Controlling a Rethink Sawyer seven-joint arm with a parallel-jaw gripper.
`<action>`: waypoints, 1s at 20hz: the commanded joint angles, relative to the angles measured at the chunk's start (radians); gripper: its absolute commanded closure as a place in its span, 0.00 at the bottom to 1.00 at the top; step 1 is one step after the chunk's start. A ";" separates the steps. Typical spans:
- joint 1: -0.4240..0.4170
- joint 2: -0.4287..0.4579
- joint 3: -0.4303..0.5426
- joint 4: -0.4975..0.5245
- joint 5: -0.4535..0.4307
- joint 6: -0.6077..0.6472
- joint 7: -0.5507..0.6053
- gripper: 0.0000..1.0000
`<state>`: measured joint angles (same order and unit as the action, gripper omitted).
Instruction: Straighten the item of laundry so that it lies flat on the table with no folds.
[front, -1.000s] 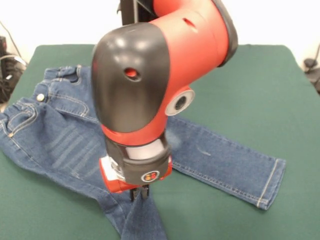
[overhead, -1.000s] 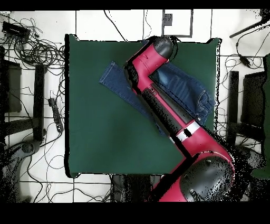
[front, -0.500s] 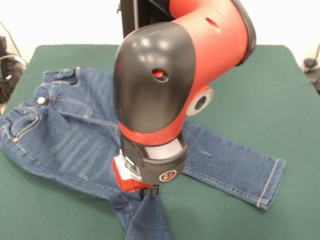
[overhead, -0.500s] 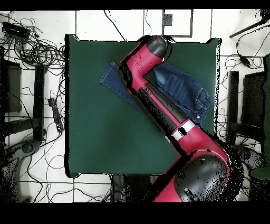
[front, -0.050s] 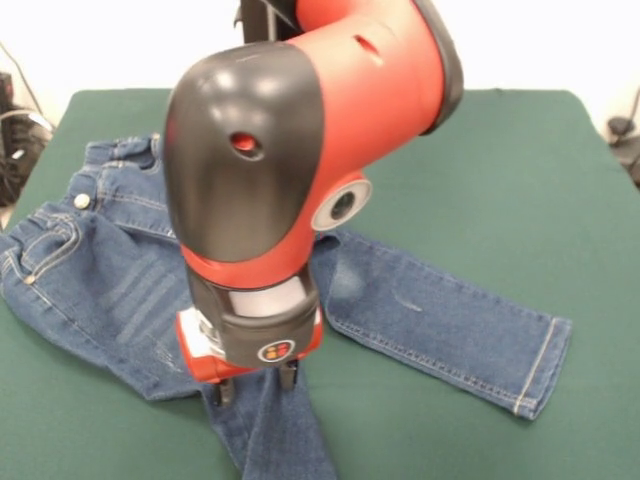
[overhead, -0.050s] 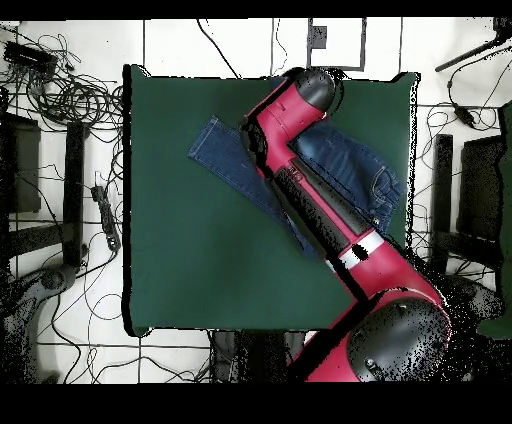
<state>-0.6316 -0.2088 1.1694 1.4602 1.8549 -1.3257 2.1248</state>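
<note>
The item of laundry (front, -0.050s: 110, 280), a small pair of blue jeans, lies on the green table (front, -0.050s: 500, 170). Its waist is at the left and reaches the table's left edge. One leg (front, -0.050s: 450, 325) runs out to the right and ends in a hemmed cuff. The other leg (front, -0.050s: 275, 440) runs down past the picture's bottom edge. My gripper (front, -0.050s: 253, 388) hangs open just over this second leg, one finger on each side of its upper part, holding nothing. In the overhead view the arm's head (overhead, -0.050s: 305, 92) hides the gripper, and the jeans (overhead, -0.050s: 350, 165) show on both sides of the arm.
Cables (overhead, -0.050s: 70, 95) and dark stands (overhead, -0.050s: 75, 190) lie on the floor round the table (overhead, -0.050s: 200, 250). The arm's large red and black head (front, -0.050s: 290, 150) covers the crotch and middle of the jeans in the front view.
The gripper's fingers, close together on the near leg before, now stand apart. The arm's head has swung left in the front view. The jeans lie much as before.
</note>
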 joint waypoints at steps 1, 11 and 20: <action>0.015 0.041 -0.053 0.030 0.018 0.046 -0.234 0.00; 0.020 -0.014 -0.027 0.048 0.098 -0.048 -0.204 0.00; 0.015 -0.017 -0.060 0.029 0.038 -0.037 -0.275 0.00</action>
<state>-0.6391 -0.2148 1.1694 1.4605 1.8608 -1.3259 2.1248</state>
